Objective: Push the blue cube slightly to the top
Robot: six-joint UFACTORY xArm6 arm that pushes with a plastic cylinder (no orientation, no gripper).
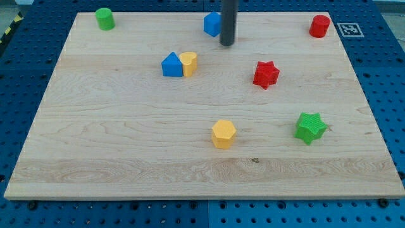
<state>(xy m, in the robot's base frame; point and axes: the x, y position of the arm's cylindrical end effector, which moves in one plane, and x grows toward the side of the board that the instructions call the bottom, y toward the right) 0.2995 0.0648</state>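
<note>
Tip (227,44), a bare rod with no jaws and holding nothing, sits just right of and slightly below the blue cube (212,24), top centre near the board (126,158) edge. Judged mid-approach; next, get squarely below the cube, then nudge briefly upward.

A pale wooden bench (126,145) fills most of the view, its grain running from the left edge to the right edge, with a small dark knot near the bottom edge. Beneath and around it lies a blue perforated base plate (383,82), its rows of small holes showing past every edge. Beyond the top right corner sits a black-and-white square marker (350,29). Past the top left corner a yellow-and-black striped strip (9,30) runs diagonally. The light is even and soft, with short shadows only.
</note>
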